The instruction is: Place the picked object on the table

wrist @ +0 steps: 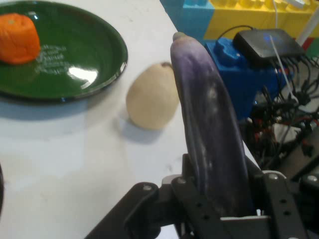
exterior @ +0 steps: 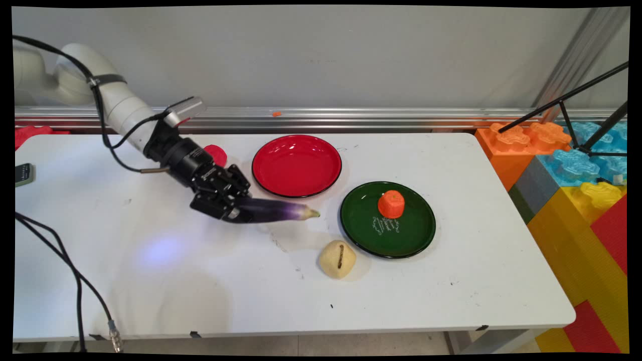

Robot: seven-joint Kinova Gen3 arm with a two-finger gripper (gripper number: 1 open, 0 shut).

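Main view shows my gripper point(exterior: 235, 213) well above the white table point(exterior: 200, 281), left of centre, with its 2 fingers pinched on the thick end of a purple eggplant point(exterior: 278, 210). The eggplant sticks out to the right, roughly level, its pale green tip pointing toward the gap between the 2 plates. A red plate point(exterior: 296, 165) sits just behind that tip, bare. A green plate point(exterior: 387, 219) lies to the right of the tip, carrying an orange toy fruit point(exterior: 391, 204) on its far half, with white lettering printed on the glaze beside it. A beige potato-like toy point(exterior: 337, 258) with a dark slit rests on the table, just beside the green plate's near-left rim and below the eggplant's tip. A small red object point(exterior: 216, 154) shows behind my wrist, partly hidden.

From the hand view, the eggplant point(wrist: 212, 129) runs straight up from between my fingers, the beige toy point(wrist: 152, 99) beside it and the green plate point(wrist: 75, 55) beyond.
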